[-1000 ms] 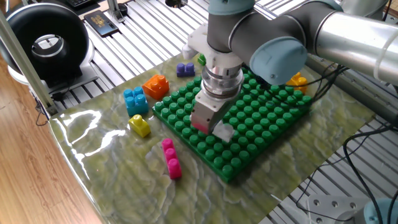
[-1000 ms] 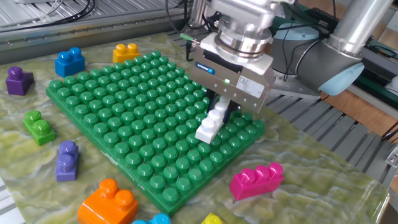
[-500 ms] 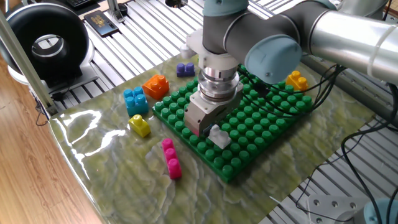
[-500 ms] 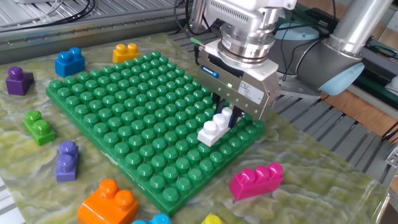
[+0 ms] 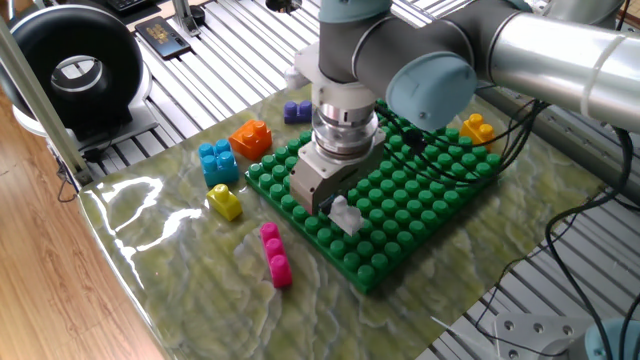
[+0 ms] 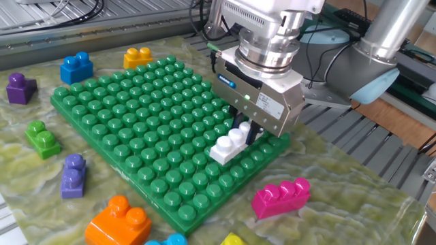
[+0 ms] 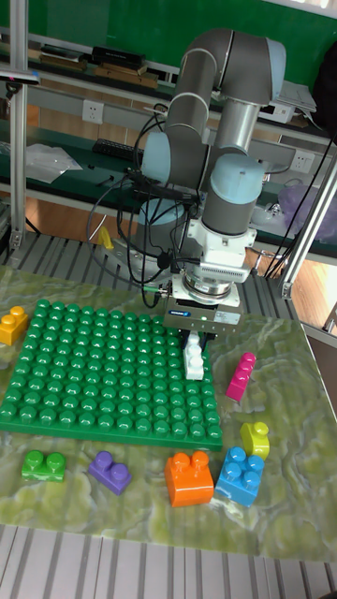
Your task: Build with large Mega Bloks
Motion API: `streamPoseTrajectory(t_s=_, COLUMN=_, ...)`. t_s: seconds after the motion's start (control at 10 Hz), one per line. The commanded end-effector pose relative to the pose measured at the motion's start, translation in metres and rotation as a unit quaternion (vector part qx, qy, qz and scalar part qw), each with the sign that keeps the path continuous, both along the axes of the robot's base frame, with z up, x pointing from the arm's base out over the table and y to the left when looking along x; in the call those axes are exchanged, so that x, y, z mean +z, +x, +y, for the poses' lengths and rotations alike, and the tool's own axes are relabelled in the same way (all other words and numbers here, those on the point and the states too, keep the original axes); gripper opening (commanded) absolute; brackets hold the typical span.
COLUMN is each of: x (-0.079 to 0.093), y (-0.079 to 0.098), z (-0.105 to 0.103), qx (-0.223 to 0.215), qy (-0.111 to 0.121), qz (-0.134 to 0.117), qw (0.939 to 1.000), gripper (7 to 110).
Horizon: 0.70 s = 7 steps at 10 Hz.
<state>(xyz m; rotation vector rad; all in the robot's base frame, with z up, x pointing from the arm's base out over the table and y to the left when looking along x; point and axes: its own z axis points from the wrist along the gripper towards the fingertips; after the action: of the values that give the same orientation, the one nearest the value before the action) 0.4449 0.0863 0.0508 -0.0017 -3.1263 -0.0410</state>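
Over the near corner of the green baseplate (image 6: 129, 129) our gripper (image 6: 244, 134) hangs with a white brick (image 6: 228, 143) clamped between its fingers (image 6: 255, 133), the brick tilted so its free end dips toward the studs; we cannot tell whether it touches them. That corner sits close to the table (image 6: 340, 204) edge, and beyond it lie open slatted rails. Most of the baseplate stays bare, so we have free studs across its whole middle and far side.

Loose bricks ring the plate. In the other fixed view a pink brick (image 6: 281, 196) lies just off the corner below the white brick, an orange brick (image 6: 119, 220) sits by the near edge, a purple brick (image 6: 73, 175) and a light green brick (image 6: 42, 139) lie to the left, and a dark purple brick (image 6: 21, 88), a blue brick (image 6: 76, 67) and a yellow brick (image 6: 138, 57) lie along the far side. In the tall fixed view another yellow brick (image 7: 255, 438) and another blue brick (image 7: 241, 475) sit near the orange one.

Compared with 1 second ago, we see the gripper has shifted toward the plate's corner and the white brick has tipped from steeply slanted to nearly flat.
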Motion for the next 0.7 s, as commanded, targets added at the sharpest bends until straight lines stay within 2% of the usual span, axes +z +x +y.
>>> streamPoseTrajectory(t_s=0.0, x=-0.011, y=0.013, z=-0.002, qx=-0.015, qy=-0.008, qz=0.001, qw=0.9999, gripper=7)
streamPoseTrajectory(t_s=0.2, x=-0.015, y=0.013, z=-0.002, qx=-0.022, qy=-0.011, qz=0.007, qw=0.9997, gripper=7)
streamPoseTrajectory(t_s=0.6, x=-0.009, y=0.011, z=0.007, qx=-0.019, qy=-0.003, qz=0.007, qw=0.9998, gripper=7)
